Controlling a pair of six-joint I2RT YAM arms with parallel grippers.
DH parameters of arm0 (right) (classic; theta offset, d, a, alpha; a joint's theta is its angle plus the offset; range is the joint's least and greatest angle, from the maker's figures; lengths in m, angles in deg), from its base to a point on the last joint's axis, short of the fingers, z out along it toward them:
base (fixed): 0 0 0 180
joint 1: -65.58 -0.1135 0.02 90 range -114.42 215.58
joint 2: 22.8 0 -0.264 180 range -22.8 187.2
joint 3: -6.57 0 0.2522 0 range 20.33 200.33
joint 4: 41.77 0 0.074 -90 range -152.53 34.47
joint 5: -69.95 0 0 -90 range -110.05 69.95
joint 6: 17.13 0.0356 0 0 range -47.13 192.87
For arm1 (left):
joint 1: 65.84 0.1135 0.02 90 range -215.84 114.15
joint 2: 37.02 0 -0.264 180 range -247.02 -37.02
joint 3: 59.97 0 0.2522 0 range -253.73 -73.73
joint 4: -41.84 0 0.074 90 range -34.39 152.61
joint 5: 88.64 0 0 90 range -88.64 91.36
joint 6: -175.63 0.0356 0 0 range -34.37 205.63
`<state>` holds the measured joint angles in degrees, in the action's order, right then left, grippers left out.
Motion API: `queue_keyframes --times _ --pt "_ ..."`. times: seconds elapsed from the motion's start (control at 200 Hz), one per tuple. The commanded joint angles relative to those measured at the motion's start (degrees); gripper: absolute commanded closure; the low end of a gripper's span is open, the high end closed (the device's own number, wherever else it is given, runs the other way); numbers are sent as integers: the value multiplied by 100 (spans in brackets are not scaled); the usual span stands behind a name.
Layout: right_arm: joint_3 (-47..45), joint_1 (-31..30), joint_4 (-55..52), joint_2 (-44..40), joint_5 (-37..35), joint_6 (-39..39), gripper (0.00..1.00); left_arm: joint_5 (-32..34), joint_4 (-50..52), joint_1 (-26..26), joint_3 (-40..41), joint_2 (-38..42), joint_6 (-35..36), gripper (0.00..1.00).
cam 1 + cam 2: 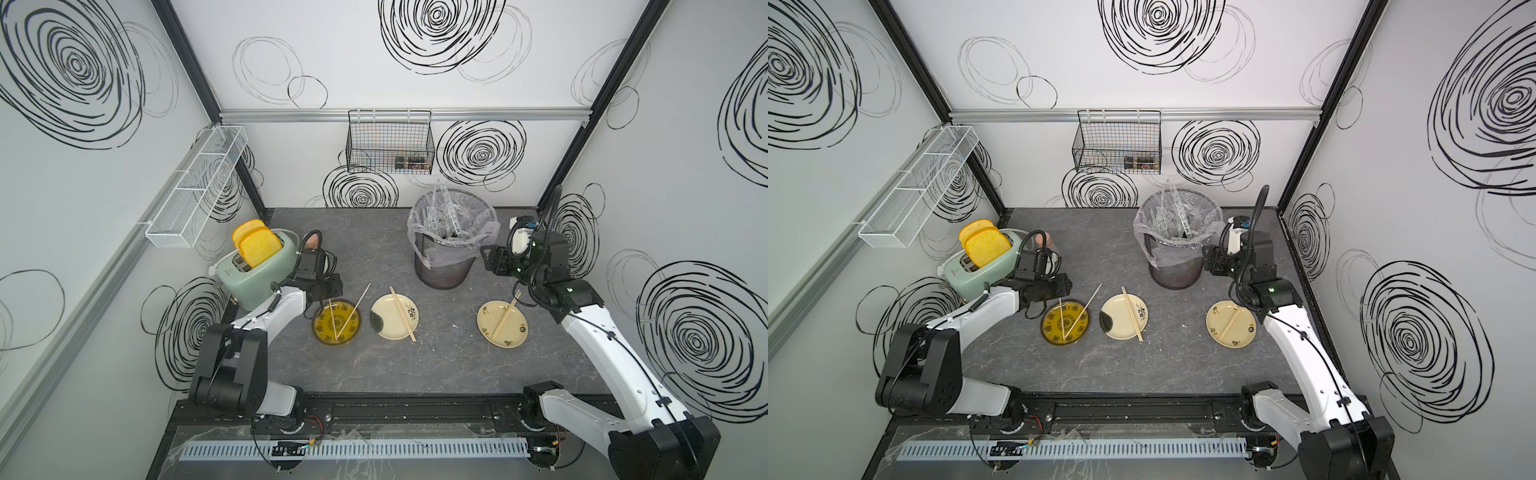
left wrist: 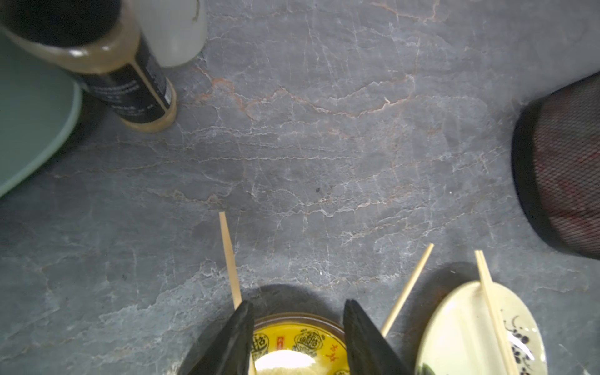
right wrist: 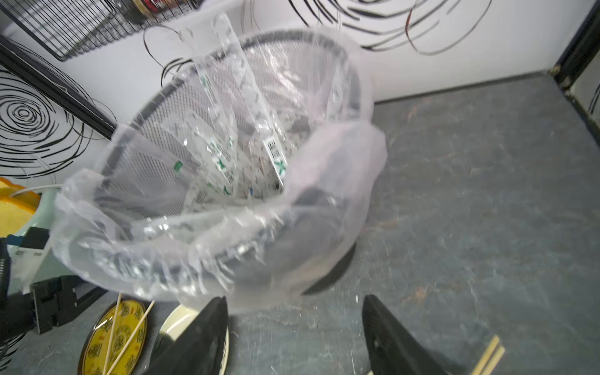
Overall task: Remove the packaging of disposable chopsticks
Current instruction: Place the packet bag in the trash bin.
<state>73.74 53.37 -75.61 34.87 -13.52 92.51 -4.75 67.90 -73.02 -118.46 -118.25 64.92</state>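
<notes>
Clear packaging sleeves [image 1: 445,216] [image 3: 250,107] stand bunched inside the lined bin [image 1: 444,272]. The disposable chopsticks lie bare on three plates in both top views. Two separate sticks [image 1: 352,311] [image 2: 229,259] cross the yellow plate [image 1: 322,338]. A joined pair [image 1: 402,313] rests on the middle cream plate [image 1: 384,328], and another pair [image 1: 504,319] on the right cream plate [image 1: 517,332]. My left gripper [image 2: 298,311] hangs open over the yellow plate's far rim, with one stick running beside a finger. My right gripper [image 3: 293,302] is open and empty beside the bin.
A green toaster [image 1: 253,274] with two toast slices stands at the left. A dark-labelled bottle [image 2: 130,78] is just behind the left arm. A black wire basket [image 1: 390,143] hangs on the back wall and a white mesh shelf [image 1: 195,187] on the left wall.
</notes>
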Motion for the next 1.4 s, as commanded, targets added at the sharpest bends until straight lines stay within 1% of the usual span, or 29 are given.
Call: queue_keyframes --times 0.0,0.075,0.15,0.195,0.21,0.285,0.31,0.38,0.465,0.57,0.715,0.846,0.901,0.971,1.101,1.266,1.396 --pt "-338 284 12 -353 -98 322 31 34 -125 -68 201 328 -101 37" --pt "-514 467 -100 -333 122 295 32 -148 -171 -97 443 436 -161 26" --pt "-728 530 -37 -419 207 295 32 -160 -173 -171 658 541 -274 20" --pt "-825 559 9 -478 209 295 31 -96 -101 -242 738 584 -329 9" --pt "-843 558 16 -490 202 295 31 -66 -59 -279 752 600 -349 7" --pt "-894 587 39 -507 234 271 31 14 -7 -490 886 711 -349 7" --pt "-904 594 31 -511 250 262 31 62 -15 -574 932 763 -510 7" --pt "-957 588 81 -519 303 260 31 168 -72 -770 1034 825 -572 6" --pt "-1039 588 149 -543 365 260 31 337 -55 -844 1016 710 -553 6" --pt "-1100 594 185 -564 444 260 31 517 2 -847 959 495 -492 10" --pt "-1183 597 227 -608 464 251 31 615 -46 -993 885 281 -453 16" --pt "-1212 596 263 -599 479 234 31 697 -15 -1116 817 91 -403 17" --pt "-1220 596 283 -599 483 233 31 741 -26 -1156 813 0 -399 19" --pt "-1245 599 319 -592 503 229 31 883 31 -1216 745 -143 -399 25" --pt "-1260 598 351 -573 566 225 31 1130 99 -1269 626 -322 -217 39" --pt "-1289 605 389 -598 597 225 30 1147 64 -1268 634 -421 -205 58" --pt "-1302 598 409 -599 622 217 30 1126 49 -1269 667 -430 -206 66"
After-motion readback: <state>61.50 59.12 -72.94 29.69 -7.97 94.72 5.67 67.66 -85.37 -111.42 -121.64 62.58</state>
